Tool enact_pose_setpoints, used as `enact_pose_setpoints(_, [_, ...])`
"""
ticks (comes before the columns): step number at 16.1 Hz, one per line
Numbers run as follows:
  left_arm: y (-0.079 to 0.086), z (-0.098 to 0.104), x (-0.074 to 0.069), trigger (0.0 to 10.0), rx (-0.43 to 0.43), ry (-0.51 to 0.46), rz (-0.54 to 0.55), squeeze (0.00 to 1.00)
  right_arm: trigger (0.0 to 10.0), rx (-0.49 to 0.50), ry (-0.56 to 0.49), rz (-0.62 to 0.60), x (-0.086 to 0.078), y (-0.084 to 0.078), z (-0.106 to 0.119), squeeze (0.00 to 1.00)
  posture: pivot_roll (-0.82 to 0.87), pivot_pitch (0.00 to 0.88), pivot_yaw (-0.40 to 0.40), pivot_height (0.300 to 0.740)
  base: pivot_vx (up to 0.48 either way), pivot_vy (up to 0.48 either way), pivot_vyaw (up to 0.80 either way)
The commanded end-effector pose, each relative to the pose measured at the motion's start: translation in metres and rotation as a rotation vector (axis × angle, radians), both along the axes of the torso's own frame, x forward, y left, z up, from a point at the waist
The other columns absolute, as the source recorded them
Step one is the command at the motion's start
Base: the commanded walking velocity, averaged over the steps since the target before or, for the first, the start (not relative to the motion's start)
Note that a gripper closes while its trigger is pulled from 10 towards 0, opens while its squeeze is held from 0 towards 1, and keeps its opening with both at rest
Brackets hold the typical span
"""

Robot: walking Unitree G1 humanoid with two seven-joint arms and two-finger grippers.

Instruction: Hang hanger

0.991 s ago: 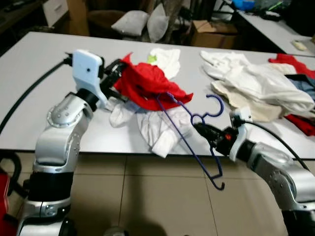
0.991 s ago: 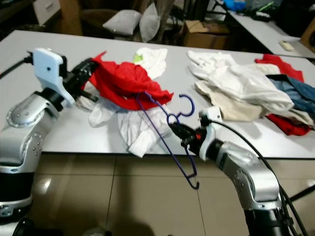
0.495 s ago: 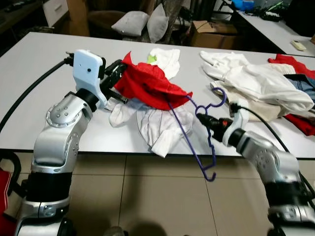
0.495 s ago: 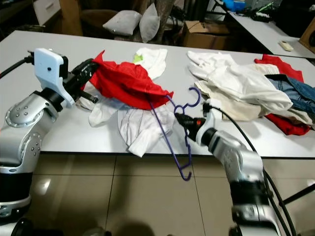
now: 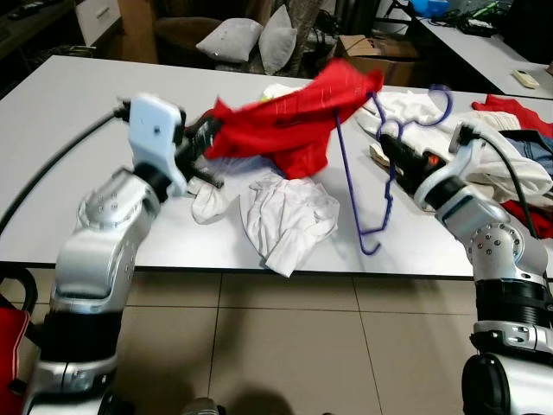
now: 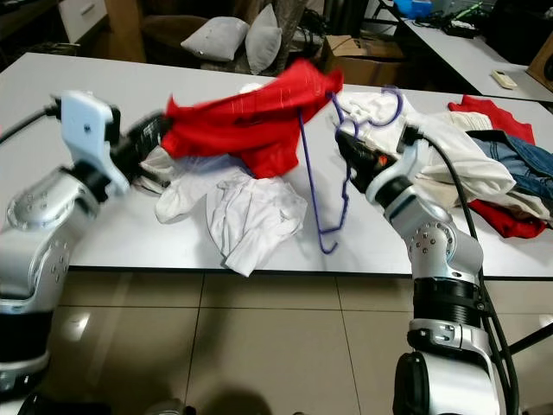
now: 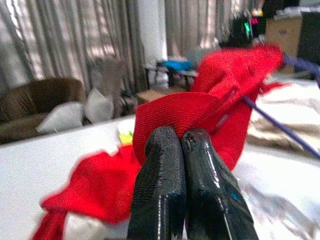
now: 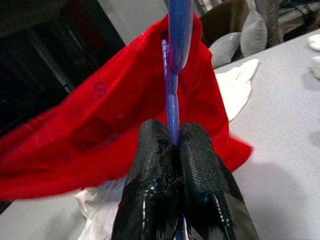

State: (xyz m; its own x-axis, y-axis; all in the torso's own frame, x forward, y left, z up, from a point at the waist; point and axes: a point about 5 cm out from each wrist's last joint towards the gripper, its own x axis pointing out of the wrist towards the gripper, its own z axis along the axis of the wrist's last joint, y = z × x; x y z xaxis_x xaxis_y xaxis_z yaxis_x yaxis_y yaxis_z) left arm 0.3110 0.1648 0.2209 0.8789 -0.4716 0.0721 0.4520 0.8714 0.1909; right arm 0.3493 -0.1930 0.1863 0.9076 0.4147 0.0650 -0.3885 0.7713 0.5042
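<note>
Hanger (image 5: 373,173) pinched by right gripper (image 5: 390,154); left gripper (image 5: 200,138) clamps red garment (image 5: 281,121)

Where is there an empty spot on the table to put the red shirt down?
The table is bare at the robot's far left, beside the left tool. The middle and right are crowded with white clothes and the clothes pile.

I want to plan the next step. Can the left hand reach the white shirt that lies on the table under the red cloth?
Probably not now: the left hand is shut on the red cloth, although the white shirt lies close below it.
</note>
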Motion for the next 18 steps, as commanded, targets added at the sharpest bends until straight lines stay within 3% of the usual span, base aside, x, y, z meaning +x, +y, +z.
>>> enact_pose_setpoints(1, [-0.004, -0.009, -0.005, 0.0, 0.053, 0.050, -0.033, 0.00, 10.0, -0.036, 0.024, -0.016, -0.004, -0.001, -0.010, 0.00, 0.04, 0.000, -0.082, 0.740, 0.000, 0.000, 0.00])
enact_pose_setpoints(3, [0.002, -0.027, -0.008, 0.0, 0.109, 0.141, -0.001, 0.00, 10.0, -0.102, 0.063, 0.002, -0.011, 0.005, -0.026, 0.00, 0.04, 0.000, -0.079, 0.740, 0.000, 0.000, 0.00])
enact_pose_setpoints(6, [0.007, -0.051, -0.012, 0.0, 0.132, 0.234, 0.064, 0.00, 10.0, -0.121, 0.118, 0.020, -0.022, 0.011, -0.039, 0.00, 0.04, 0.000, -0.078, 0.740, 0.000, 0.000, 0.00])
enact_pose_setpoints(9, [0.028, -0.086, -0.014, 0.0, 0.195, 0.386, 0.262, 0.00, 10.0, -0.281, 0.197, 0.066, -0.041, 0.017, -0.066, 0.00, 0.04, 0.000, -0.070, 0.740, 0.000, 0.000, 0.00])
enact_pose_setpoints(10, [0.030, -0.088, -0.014, 0.0, 0.211, 0.390, 0.275, 0.00, 10.0, -0.289, 0.195, 0.073, -0.043, 0.018, -0.067, 0.00, 0.04, 0.000, -0.070, 0.740, 0.000, 0.000, 0.00])
enact_pose_setpoints(11, [0.029, -0.087, -0.015, 0.0, 0.216, 0.368, 0.264, 0.00, 10.0, -0.295, 0.204, 0.088, -0.049, 0.019, -0.071, 0.00, 0.04, 0.000, -0.070, 0.740, 0.000, 0.000, 0.00])
enact_pose_setpoints(14, [0.013, -0.073, -0.015, 0.0, 0.115, 0.288, 0.169, 0.00, 10.0, -0.274, 0.224, 0.094, -0.059, 0.018, -0.076, 0.00, 0.03, 0.000, -0.071, 0.740, 0.000, 0.000, 0.00])
enact_pose_setpoints(15, [0.006, -0.068, -0.015, 0.0, 0.084, 0.253, 0.131, 0.00, 10.0, -0.239, 0.215, 0.109, -0.062, 0.020, -0.075, 0.00, 0.03, 0.000, -0.071, 0.740, 0.000, 0.000, 0.00])
enact_pose_setpoints(17, [-0.018, -0.039, -0.016, 0.0, -0.063, 0.117, -0.044, 0.00, 10.0, -0.061, 0.188, 0.195, -0.059, 0.027, -0.068, 0.00, 0.03, 0.000, -0.060, 0.740, 0.000, 0.000, 0.00])
enact_pose_setpoints(18, [-0.025, -0.028, -0.017, 0.0, -0.125, 0.088, -0.108, 0.00, 10.0, -0.019, 0.186, 0.207, -0.056, 0.026, -0.067, 0.00, 0.03, 0.000, -0.060, 0.740, 0.000, 0.000, 0.00])
